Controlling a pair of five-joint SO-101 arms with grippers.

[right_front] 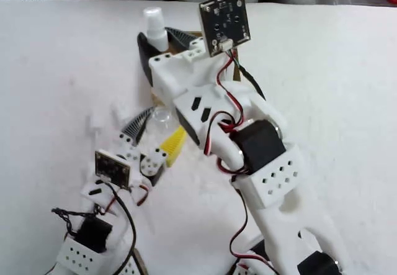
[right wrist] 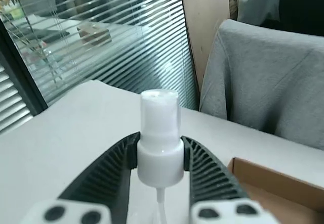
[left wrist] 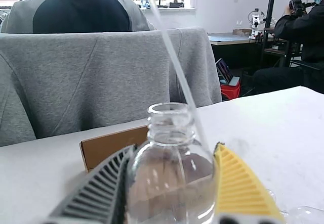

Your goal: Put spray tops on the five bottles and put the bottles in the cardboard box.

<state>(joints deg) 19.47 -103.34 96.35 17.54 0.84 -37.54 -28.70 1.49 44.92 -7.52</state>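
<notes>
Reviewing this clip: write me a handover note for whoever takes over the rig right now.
Left gripper shut on a clear bottle, upright, mouth open, no top.
Right gripper shut on a spray top; its tube slants beside the bottle's neck, apparently not in the mouth.
Cardboard box lies behind them; contents hidden.
Done: nothing confirmed. Left: seat this top, box the bottle.

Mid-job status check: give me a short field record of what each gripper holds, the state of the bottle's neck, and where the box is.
left gripper: shut on clear bottle, held upright
right gripper: shut on white spray top
bottle neck: open, no top fitted
dip tube: slants past the neck, not seen entering it
cardboard box: on the table, behind the bottle
</notes>
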